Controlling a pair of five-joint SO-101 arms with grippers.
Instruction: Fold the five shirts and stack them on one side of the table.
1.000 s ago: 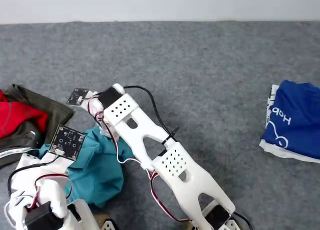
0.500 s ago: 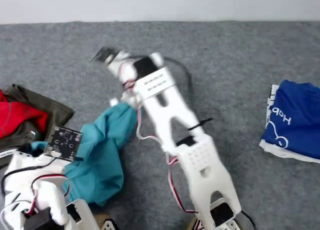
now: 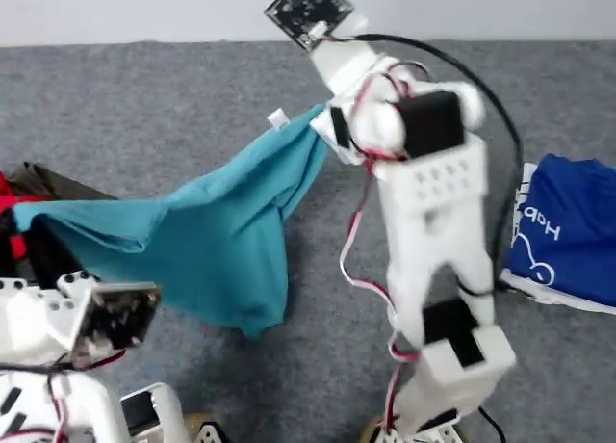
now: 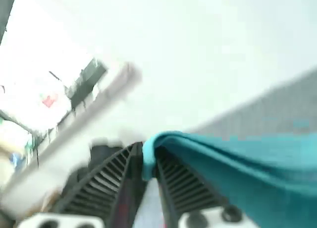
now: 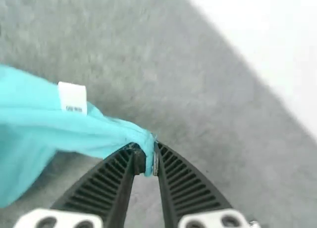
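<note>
Both pincers are biting down on the teal cloth shirt [image 3: 217,236], right gripper [image 3: 332,133] at upper centre, left gripper [image 4: 148,161] at far left, stretching it above the grey carpeted table [image 3: 144,106]. Spreading, seemingly; next, it's needing lowering flat.

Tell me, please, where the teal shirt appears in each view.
High view: shirt stretched across centre-left.
Left wrist view: shirt edge clamped in left gripper.
Right wrist view: shirt corner clamped in right gripper.
Shared landmark: grey table.
</note>
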